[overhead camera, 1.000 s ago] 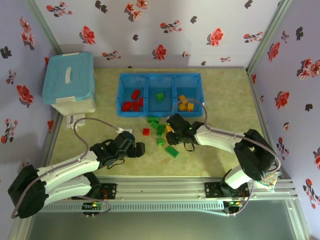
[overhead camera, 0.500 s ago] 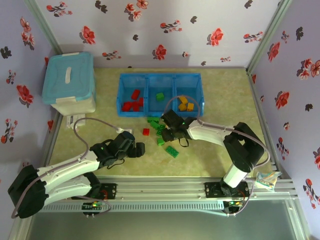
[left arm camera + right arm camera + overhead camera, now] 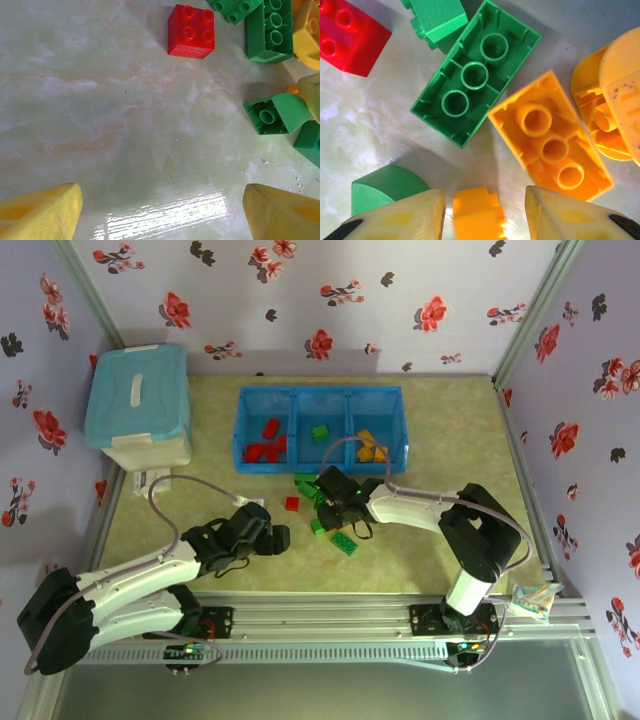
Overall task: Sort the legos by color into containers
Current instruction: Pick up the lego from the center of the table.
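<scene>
The small orange plastic brick (image 3: pixel 473 211) lies between the right gripper's (image 3: pixel 485 212) half-open fingers, a gap either side, nothing gripped, just near-side of the long overturned orange brick (image 3: pixel 550 135).

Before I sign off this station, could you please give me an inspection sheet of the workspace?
Surface: glossy pale green table; no damage seen.
Job's things: blue tray holds red bricks left, green brick middle, orange bricks right; loose legos lie in front of it.
Clutter: lidded box back left; packet by the right arm's base.
Grippers: left gripper open over bare table; right gripper open astride a small orange brick, gaps either side.
Cables: left arm's cable loops over the table; right arm's cable arcs across the tray's near edge.
Surroundings: floral walls; metal rail in front.
</scene>
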Controlling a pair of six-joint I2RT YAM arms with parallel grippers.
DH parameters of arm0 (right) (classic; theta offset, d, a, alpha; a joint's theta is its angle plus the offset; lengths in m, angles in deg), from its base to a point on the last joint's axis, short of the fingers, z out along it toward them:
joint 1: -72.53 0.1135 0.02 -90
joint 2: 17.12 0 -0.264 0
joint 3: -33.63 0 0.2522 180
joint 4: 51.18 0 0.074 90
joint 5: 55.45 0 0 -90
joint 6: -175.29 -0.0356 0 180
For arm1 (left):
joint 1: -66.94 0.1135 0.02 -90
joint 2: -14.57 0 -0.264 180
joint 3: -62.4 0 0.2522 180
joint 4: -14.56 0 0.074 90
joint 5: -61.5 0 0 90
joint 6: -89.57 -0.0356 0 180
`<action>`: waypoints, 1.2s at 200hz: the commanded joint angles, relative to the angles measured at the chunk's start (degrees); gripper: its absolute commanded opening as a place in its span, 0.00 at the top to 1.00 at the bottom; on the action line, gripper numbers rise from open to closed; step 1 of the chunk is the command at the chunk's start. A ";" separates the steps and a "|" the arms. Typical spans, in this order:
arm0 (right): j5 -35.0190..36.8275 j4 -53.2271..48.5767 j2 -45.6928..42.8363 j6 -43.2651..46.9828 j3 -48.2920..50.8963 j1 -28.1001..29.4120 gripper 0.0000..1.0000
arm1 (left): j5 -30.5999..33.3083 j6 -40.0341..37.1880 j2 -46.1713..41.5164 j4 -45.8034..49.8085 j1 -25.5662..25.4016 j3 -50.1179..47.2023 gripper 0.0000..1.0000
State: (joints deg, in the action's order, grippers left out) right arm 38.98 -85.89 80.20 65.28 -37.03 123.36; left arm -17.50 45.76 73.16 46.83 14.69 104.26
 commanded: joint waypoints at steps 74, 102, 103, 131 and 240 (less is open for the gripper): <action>1.30 -2.16 1.80 -1.12 0.20 0.97 0.56 | 1.66 -0.09 -1.28 0.04 -0.40 -0.21 0.16; 1.45 -2.09 1.47 -2.00 0.81 1.96 0.58 | 1.74 -0.11 -1.28 0.09 -0.40 -0.19 0.16; 1.46 -2.09 1.47 -2.03 0.82 1.98 0.58 | 1.74 -0.17 -1.24 0.07 -0.40 -0.17 0.16; 2.49 -1.82 1.43 -2.75 1.45 2.24 0.59 | 1.74 -0.06 -1.54 0.25 -0.40 -0.28 0.16; 4.64 -3.67 0.96 -1.99 -0.67 2.15 0.79 | 2.09 -0.05 -2.18 0.31 -0.39 -0.64 0.16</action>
State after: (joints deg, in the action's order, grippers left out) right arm 41.49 -85.74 81.73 62.74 -37.19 125.11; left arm -16.89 45.81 71.58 46.93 14.69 104.15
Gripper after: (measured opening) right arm 0.239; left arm 0.838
